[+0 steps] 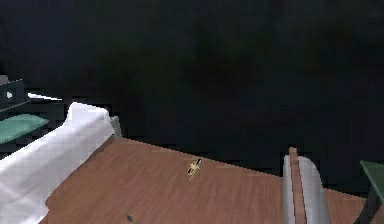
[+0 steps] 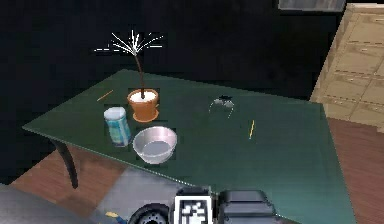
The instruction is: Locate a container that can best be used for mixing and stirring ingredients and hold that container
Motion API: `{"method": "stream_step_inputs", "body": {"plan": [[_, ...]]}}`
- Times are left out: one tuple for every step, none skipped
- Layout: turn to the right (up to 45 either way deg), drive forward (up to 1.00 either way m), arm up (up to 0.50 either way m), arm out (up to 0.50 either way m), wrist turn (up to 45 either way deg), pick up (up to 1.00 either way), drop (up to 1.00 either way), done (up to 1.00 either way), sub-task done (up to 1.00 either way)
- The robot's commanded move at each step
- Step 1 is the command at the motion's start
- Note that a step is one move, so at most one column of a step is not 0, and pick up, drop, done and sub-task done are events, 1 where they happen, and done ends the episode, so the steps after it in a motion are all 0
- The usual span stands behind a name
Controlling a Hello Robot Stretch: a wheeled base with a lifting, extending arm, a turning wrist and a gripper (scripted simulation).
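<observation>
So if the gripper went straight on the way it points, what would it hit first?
Likely the grey bowl on the green table, straight out from the gripper; its height is unclear, so maybe the table's edge first.

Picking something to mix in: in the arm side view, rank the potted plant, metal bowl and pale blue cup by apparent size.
1. Potted plant, counting its spiky top.
2. Metal bowl.
3. Pale blue cup, narrower than the bowl.
They stand close together, so nearness hardly matters.
</observation>
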Motion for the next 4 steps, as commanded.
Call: {"method": "stream_step_inputs", "body": {"plan": [[0.0,0.0,0.0,0.4,0.0,0.0,0.0,0.0,0.0],[0.0,0.0,0.0,0.0,45.0,0.0,0.0,0.0,0.0],[0.0,0.0,0.0,0.0,45.0,0.0,0.0,0.0,0.0],[0.0,0.0,0.0,0.0,42.0,0.0,0.0,0.0,0.0]]}}
